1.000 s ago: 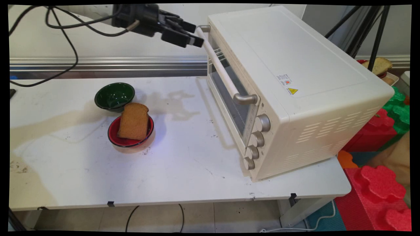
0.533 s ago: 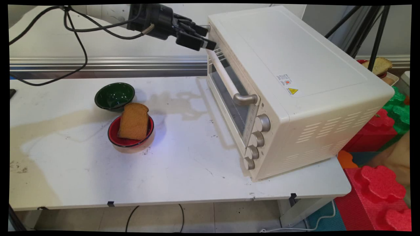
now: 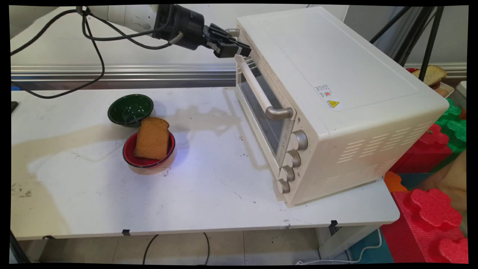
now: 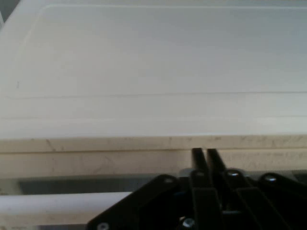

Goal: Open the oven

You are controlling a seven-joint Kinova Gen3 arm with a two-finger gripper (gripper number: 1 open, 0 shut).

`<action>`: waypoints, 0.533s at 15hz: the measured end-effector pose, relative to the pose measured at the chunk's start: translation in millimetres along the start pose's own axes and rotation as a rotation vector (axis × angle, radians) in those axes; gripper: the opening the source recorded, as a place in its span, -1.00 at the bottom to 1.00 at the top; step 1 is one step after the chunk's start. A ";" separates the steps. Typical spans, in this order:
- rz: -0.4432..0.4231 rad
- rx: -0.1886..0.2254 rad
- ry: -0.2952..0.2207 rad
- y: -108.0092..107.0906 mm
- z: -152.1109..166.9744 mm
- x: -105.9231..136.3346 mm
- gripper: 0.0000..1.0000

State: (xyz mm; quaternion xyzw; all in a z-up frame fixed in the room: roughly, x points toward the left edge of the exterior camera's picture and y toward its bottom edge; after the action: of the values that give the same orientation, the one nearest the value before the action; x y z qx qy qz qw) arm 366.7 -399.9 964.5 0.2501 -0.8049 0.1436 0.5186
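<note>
While reaching in from the upper left, was held up high with the black pincer (image 3: 242,50) right at the far top corner of the cream oven (image 3: 336,74). Was squeezed narrow, with the two fingers (image 4: 197,158) side by side and only a thin crack between them, and with nothing gripped. In the hand view, pointed the pincer (image 4: 205,152) at the front top edge of the oven (image 4: 153,72), very close to it; hard to tell if touching. Lay just above the far end of the long white handle (image 3: 257,87), seen low and to the left in the hand view (image 4: 57,201).

Stood the oven on the right part of the white counter (image 3: 205,186), door closed, with four round knobs (image 3: 293,158) in a row down its near corner. Hung black cables (image 3: 93,48) from the arm. Sat well apart from the pincer, on the left part of the counter: a green bowl (image 3: 130,108), and just beside it a red bowl (image 3: 130,157) with a slice of brown bread (image 3: 152,138) leaning in it. Were piled beyond the counter's right end, down low: red foam blocks (image 3: 429,213).
</note>
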 end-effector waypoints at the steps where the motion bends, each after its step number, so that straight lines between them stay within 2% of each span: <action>1: -0.001 -0.002 -0.004 0.7 2.1 -0.6 -1.00; 8: -0.009 -0.012 -0.028 6.1 20.7 -4.1 -1.00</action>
State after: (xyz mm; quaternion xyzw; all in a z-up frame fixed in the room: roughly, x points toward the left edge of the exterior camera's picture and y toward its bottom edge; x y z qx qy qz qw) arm 349.0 -404.0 952.3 0.2527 -0.8119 0.1329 0.5093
